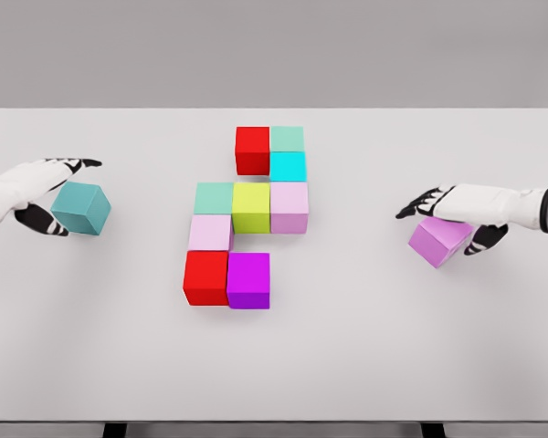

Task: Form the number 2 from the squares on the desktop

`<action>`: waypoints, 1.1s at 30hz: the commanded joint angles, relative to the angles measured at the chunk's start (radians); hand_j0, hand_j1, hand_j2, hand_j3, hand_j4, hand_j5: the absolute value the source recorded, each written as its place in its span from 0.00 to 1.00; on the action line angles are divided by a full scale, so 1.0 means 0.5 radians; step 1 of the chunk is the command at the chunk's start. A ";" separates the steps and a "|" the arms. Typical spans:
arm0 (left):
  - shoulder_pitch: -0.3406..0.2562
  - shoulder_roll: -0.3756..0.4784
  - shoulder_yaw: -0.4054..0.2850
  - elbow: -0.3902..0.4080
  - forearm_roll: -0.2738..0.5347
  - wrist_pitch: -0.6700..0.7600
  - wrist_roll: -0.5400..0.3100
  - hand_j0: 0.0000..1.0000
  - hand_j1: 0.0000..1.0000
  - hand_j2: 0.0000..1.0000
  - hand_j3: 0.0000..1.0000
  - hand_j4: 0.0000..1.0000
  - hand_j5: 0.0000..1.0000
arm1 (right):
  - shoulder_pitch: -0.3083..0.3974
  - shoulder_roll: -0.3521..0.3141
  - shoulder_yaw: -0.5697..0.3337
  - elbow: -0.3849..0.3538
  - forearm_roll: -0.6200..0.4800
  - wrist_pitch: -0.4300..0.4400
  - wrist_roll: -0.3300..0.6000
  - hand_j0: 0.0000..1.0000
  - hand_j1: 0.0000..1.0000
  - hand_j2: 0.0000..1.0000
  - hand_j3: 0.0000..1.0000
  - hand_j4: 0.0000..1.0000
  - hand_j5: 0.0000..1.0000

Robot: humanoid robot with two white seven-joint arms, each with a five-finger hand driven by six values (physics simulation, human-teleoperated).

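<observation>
Cubes on the white table (365,365) form a partial figure: a red cube (252,150) and a mint cube (287,139) on top, a cyan cube (288,166) below the mint one. A middle row holds a green-mint cube (214,198), a yellow-green cube (251,207) and a pale pink cube (289,207). Below come a light pink cube (209,233), then a second red cube (205,277) and a magenta cube (248,280). My left hand (50,196) is open around a teal cube (80,208) at the far left. My right hand (457,219) is open over a tilted violet cube (440,241) at the right.
The table's front edge runs along the bottom of the view and its back edge lies behind the top row of cubes. Bare tabletop separates each hand from the central group.
</observation>
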 commanded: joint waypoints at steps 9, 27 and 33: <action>-0.055 -0.128 -0.079 0.123 -0.119 -0.001 0.004 1.00 1.00 1.00 1.00 1.00 1.00 | 0.003 0.016 0.023 0.060 0.008 0.005 -0.001 0.46 0.46 0.46 0.46 0.46 0.46; -0.086 -0.149 -0.110 0.203 -0.159 -0.010 0.004 0.97 0.97 0.97 0.97 0.97 0.97 | -0.012 0.056 0.011 -0.888 0.011 0.005 -0.001 0.48 0.48 0.48 0.48 0.48 0.48; -0.086 -0.149 -0.110 0.206 -0.159 -0.010 0.004 0.88 0.88 0.88 0.88 0.88 0.88 | -0.043 0.267 0.195 -0.888 0.011 0.005 -0.001 0.48 0.48 0.48 0.48 0.48 0.48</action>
